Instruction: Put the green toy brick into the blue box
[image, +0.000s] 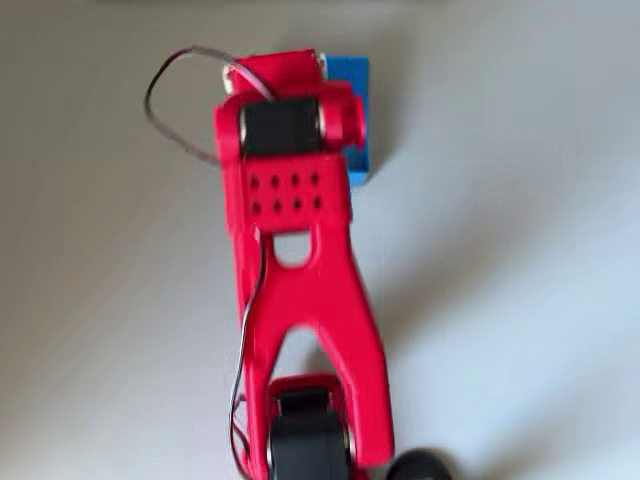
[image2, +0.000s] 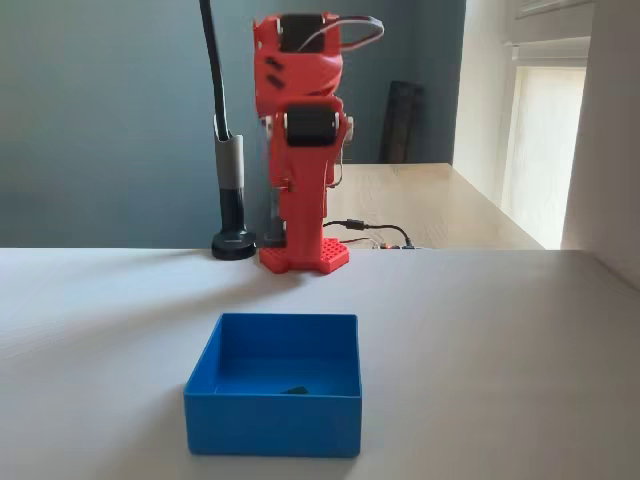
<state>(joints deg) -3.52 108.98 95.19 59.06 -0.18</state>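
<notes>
In the fixed view the blue box sits low in the centre of the frame on the pale table. A small dark green speck on its floor may be the green toy brick, too small to confirm. The red arm reaches forward from behind. Whether its gripper is spread or pressed together cannot be told. In the overhead view the arm covers most of the box

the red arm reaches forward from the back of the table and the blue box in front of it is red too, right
Not quite: the box is bright blue, not red, as the fixed view shows. The rest stands: the red arm reaches forward from the back of the table, towards the box.
</notes>
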